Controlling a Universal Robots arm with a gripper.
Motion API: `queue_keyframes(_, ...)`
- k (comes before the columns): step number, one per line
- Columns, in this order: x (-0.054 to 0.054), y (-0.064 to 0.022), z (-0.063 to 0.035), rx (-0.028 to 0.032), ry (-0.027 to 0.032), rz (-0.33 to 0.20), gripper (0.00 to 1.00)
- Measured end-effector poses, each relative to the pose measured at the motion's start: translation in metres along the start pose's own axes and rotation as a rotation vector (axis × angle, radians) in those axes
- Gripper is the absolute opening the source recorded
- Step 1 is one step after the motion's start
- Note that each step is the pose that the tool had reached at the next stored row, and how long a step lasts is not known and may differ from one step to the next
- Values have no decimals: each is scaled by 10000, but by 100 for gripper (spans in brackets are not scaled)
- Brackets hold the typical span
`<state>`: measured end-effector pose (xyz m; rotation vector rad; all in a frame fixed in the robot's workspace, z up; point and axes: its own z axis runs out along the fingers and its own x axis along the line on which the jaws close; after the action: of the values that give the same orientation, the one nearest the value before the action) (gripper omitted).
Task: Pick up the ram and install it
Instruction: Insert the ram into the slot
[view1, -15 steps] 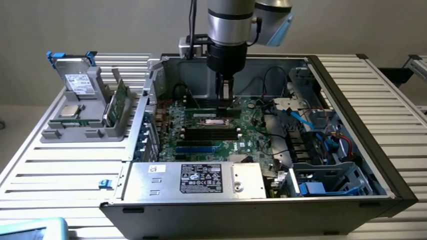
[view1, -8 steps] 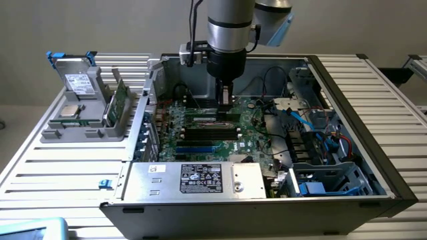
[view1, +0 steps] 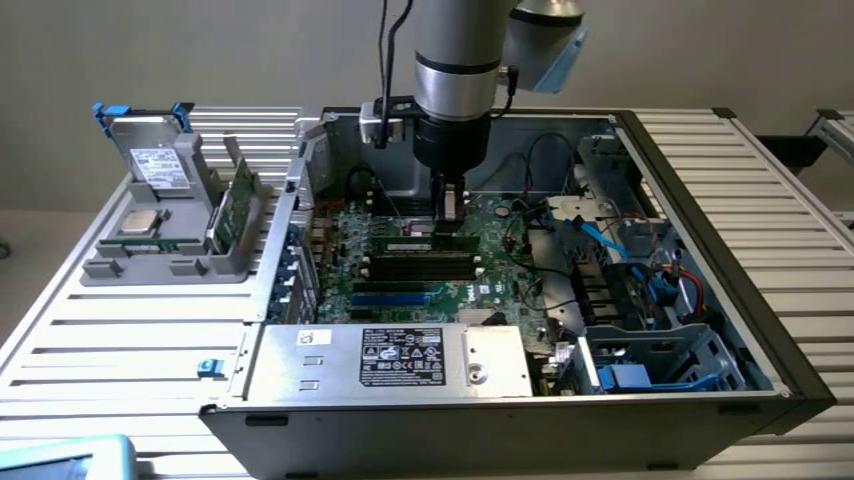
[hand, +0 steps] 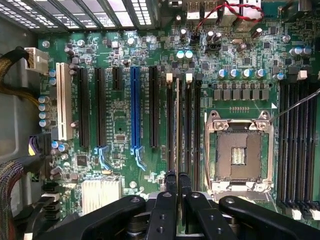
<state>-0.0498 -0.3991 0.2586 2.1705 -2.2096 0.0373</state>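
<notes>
As I log it from my station, jaws are clenched on the ram (hand: 177, 120): one stick, edge-up along a motherboard (hand: 120, 125) slot, centre of the exterior view.

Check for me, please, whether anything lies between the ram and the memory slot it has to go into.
Nothing visible does. The gripper is shut on the ram, which lines up edge-on with the black memory slots beside the empty processor socket, with no cable crossing them.

Glossy green motherboard (hand: 120, 135); ram (hand: 177, 125) edge perhaps matt.
</notes>
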Motion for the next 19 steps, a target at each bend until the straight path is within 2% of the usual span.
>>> queue_keyframes(10,41,-1,51,6,7,-4,13)
queue_keyframes(13,43,3,70,68,6,-6,13)
queue_keyframes(16,43,25,89,211,8,1,13)
queue_keyframes(19,41,33,111,239,32,3,13)
